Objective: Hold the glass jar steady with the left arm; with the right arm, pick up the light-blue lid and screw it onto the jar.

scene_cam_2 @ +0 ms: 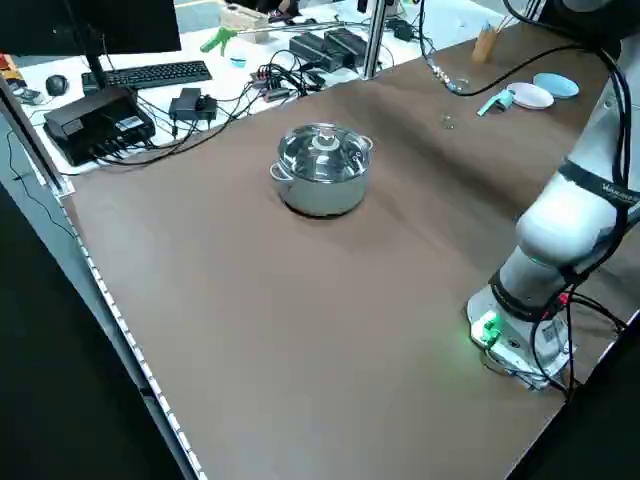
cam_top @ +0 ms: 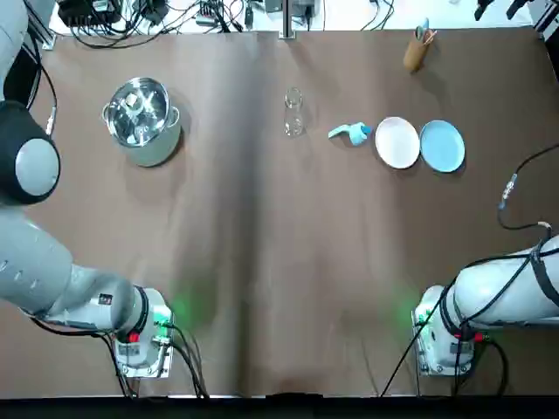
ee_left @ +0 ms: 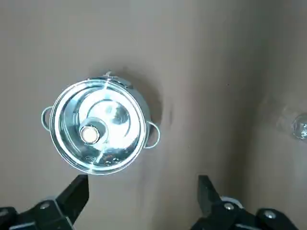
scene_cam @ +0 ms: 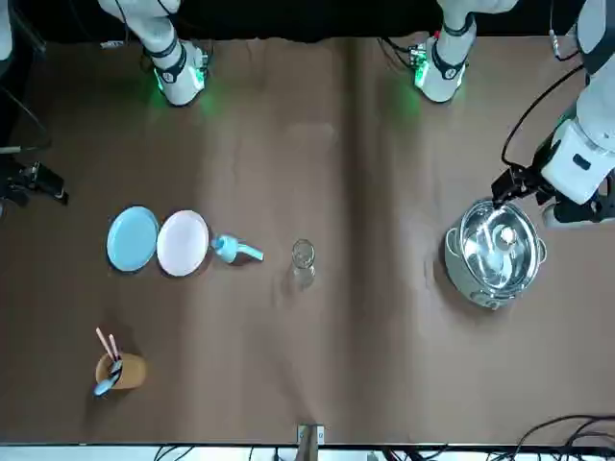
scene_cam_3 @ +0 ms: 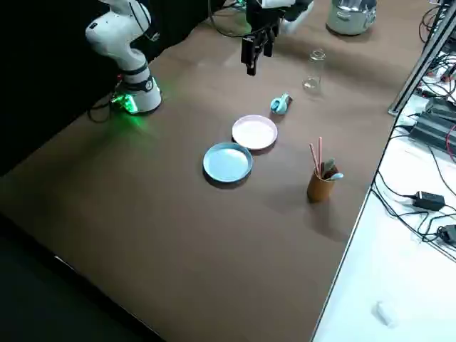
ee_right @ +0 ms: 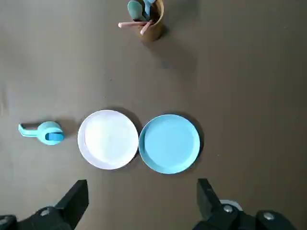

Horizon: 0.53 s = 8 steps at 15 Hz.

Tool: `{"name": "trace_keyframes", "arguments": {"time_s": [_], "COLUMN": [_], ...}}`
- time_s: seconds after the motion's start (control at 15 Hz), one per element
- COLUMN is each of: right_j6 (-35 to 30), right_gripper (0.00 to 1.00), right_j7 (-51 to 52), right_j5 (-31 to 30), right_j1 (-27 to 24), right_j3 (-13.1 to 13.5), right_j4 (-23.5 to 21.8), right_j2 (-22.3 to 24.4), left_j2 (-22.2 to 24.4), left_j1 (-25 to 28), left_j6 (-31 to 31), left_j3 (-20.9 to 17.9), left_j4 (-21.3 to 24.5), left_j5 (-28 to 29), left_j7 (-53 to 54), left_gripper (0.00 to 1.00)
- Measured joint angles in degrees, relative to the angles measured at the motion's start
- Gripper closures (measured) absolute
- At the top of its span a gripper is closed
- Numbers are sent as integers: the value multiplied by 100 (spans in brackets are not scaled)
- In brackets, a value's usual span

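Grippers both hang with fingers spread wide: left gripper (ee_left: 142,182) by the steel pot (cam_top: 141,118) at 10 o'clock, right gripper (ee_right: 141,184) near the white plate (cam_top: 396,142) and blue plate (cam_top: 442,146) at 2 o'clock. Glass jar (cam_top: 293,112) stands upright at 12 o'clock, untouched. Light-blue lid (cam_top: 352,133) lies between jar and white plate. Utensil cup (cam_top: 416,54) sits farthest, at 1 o'clock.
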<state>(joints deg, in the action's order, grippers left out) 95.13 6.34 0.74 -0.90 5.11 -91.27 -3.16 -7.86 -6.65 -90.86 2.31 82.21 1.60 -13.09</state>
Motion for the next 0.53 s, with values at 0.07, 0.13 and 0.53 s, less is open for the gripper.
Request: {"name": "trace_keyframes", "arguments": {"time_s": [0.07,0.13,0.53], "right_j6": [1,4,37], "right_gripper": [0,0,0], "right_j7": [0,0,0], "right_j5": [0,0,7], "right_j1": [1,1,2], "right_j3": [-1,-4,-11], "right_j4": [0,0,-4], "right_j2": [0,0,0], "left_j2": [0,0,-2], "left_j1": [1,4,-12], "left_j6": [1,2,4], "left_j3": [0,0,17], "left_j4": [0,0,0], "left_j5": [0,1,2], "left_j7": [0,0,-4], "left_gripper": [0,0,0]}}
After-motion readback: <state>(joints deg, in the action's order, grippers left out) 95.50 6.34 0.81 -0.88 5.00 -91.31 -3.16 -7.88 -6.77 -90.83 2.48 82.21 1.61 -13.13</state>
